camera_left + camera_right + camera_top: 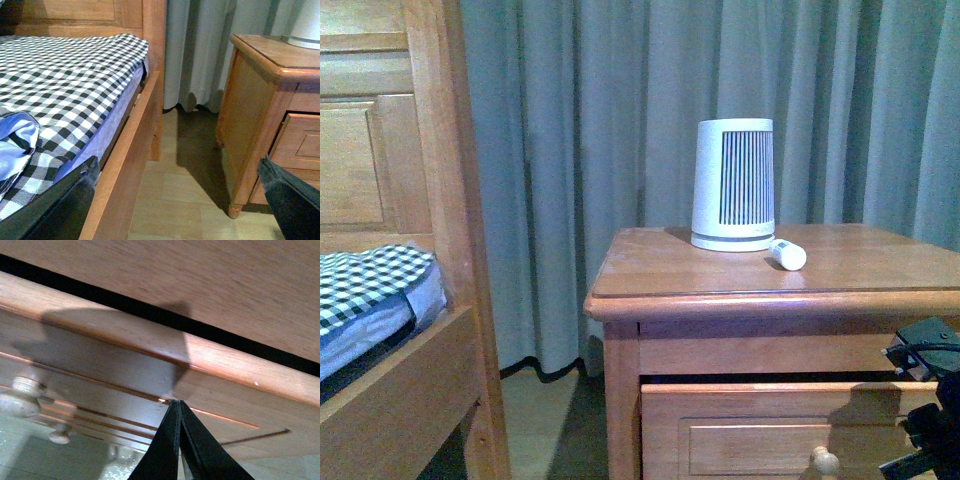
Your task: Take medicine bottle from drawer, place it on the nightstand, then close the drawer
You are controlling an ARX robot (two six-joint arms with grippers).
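**Bottle on top, drawer a crack from shut**

The medicine bottle lies on its side on top of the nightstand, cap end toward the camera, touching or just beside the base of the white slatted appliance that stands upright behind it. Grey curtains hang behind the whole scene.

Down below, the drawer sits slightly proud of the cabinet front, a dark gap showing above its top edge. Its round knob peeks in at the bottom of the front view. The right arm is in at the lower right corner of that view, right in front of the drawer face.

Over to the right wrist camera: the right fingers are pressed together, their dark tips meeting in a point right against the drawer's panel front. The knob sits off to one side, apart from the tips.

The left wrist camera looks across the floor between the bed frame and the nightstand's side. A checked blanket covers the mattress. The left fingers show as two dark shapes at opposite edges of the picture, spread wide, holding nothing.
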